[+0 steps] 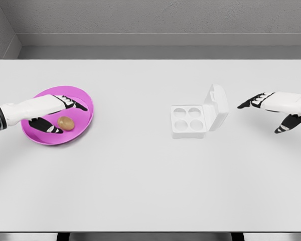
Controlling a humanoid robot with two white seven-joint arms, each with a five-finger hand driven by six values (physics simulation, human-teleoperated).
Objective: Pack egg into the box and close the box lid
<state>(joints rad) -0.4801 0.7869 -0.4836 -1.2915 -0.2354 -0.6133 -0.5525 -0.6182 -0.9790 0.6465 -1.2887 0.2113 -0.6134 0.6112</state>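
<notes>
Two hands are reaching over the white table [140,175]. The left hand [55,113] is hovering over the pink plate [85,98], fingers spread and holding nothing, with the egg [65,122] lying between thumb and fingers, its long axis running roughly left to right. The right hand [273,108] is hanging with fingers spread, just right of the box [190,120], whose lid [216,106] is standing open on the hand's side. Wide bare tabletop is lying between plate and box.
</notes>
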